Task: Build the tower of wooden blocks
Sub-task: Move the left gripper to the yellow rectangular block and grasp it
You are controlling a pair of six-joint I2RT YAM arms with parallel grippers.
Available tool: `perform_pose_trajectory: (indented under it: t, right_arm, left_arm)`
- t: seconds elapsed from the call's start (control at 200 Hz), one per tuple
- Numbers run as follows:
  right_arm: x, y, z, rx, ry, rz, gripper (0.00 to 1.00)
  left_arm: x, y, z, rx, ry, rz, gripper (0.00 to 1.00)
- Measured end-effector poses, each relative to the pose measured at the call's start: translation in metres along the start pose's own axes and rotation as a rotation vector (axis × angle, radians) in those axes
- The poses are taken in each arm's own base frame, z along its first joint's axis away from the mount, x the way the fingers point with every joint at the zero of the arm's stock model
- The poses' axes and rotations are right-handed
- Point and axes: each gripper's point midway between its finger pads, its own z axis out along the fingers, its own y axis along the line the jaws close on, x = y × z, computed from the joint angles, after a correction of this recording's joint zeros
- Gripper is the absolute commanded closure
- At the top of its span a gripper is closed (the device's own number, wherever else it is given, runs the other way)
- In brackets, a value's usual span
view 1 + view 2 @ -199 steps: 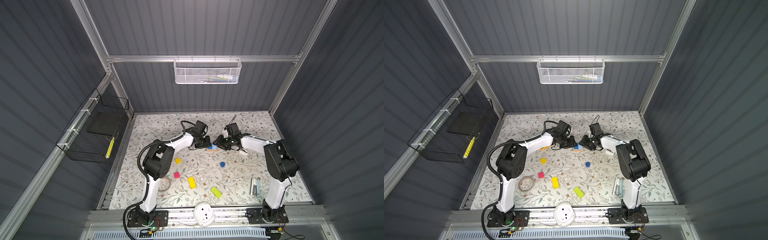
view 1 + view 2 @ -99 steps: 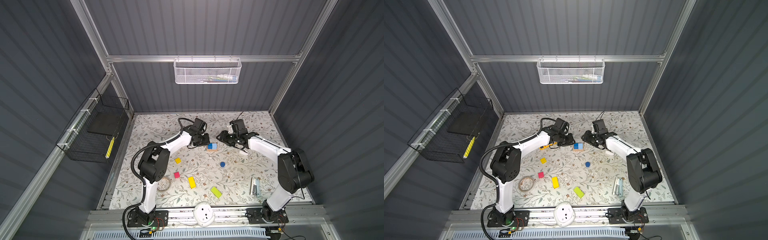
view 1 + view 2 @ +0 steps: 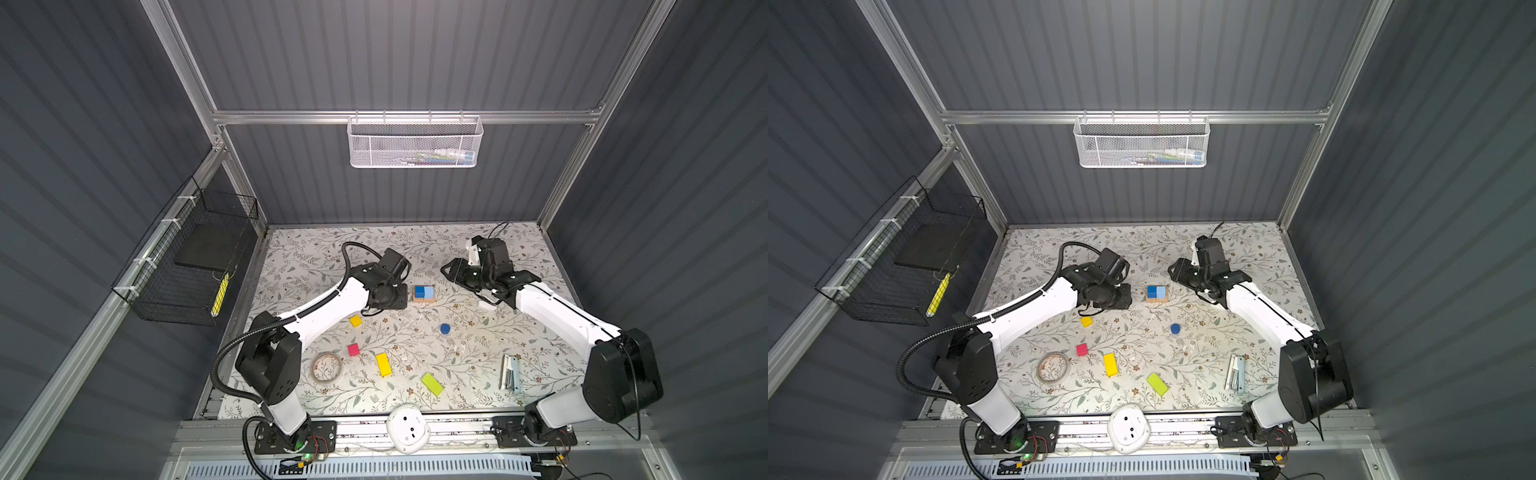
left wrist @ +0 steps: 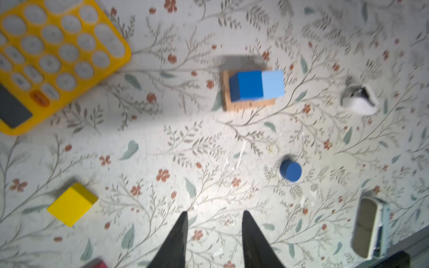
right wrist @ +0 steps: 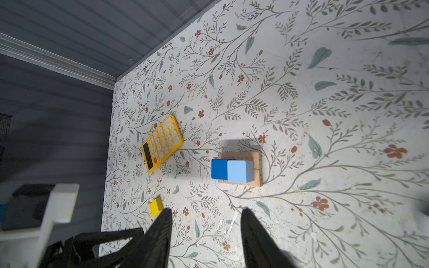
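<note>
Left gripper (image 4: 215, 213) first: jaws parted, nothing between them, only flowered table (image 3: 316, 257) showing in the gap. Over to the right gripper (image 5: 207, 211), same story, fingers spread wide and empty. Neither one touches a block. Between the two, near the middle of the table in both top views, sits the start of the tower: two tan bars (image 5: 241, 155) lying flat side by side, touching along their long edges, and on top of them a blue cube (image 5: 219, 169) pressed right up against a light-blue cube (image 5: 240, 171). The blue cube pokes out a little past the end of the bars in the right wrist view. Both cubes sit upright and square. Working outward, the blue cylinder (image 3: 445, 329) stands alone on the table, nearer the front than the stack and apart from it. The yellow cube (image 3: 355, 321) lies near the left arm's forearm, and the pink cube (image 3: 353, 349) lies in front of that. Closer to the front edge come the yellow bar (image 3: 383, 365) and the lime bar (image 3: 432, 384), both flat, well apart from the stack. A tape roll (image 3: 327, 368) lies just beside the pink cube, and the yellow calculator (image 5: 161, 143) rests on the far-left side of the stack, hidden under the left arm in the top views.
</note>
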Motion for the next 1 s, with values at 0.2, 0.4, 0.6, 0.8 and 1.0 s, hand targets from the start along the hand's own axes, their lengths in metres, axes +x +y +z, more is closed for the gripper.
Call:
perform_pose_trajectory:
  t: [0.2,0.4,0.6,0.8,1.0]
  right_arm:
    - [0.001,0.000,-0.022,0.001,-0.044,-0.019,0.49]
    - [0.001,-0.001,-0.032,0.003,-0.066,-0.030,0.49]
    - [0.002,-0.002,-0.032,0.008,-0.066,-0.031,0.48]
    - [0.004,-0.006,-0.031,0.020,-0.064,-0.030,0.48]
    - [0.003,-0.007,-0.031,0.025,-0.068,-0.030,0.48]
  left_arm:
    - [0.075,0.021,0.009,-0.112,0.148,0.013,0.54]
    - [0.126,0.039,0.012,-0.185,0.227,-0.033,0.44]
    - [0.136,0.033,0.011,-0.184,0.220,-0.064,0.37]
    - [0.141,0.033,0.017,-0.198,0.232,-0.084,0.36]
    - [0.148,0.037,0.031,-0.226,0.258,-0.095,0.42]
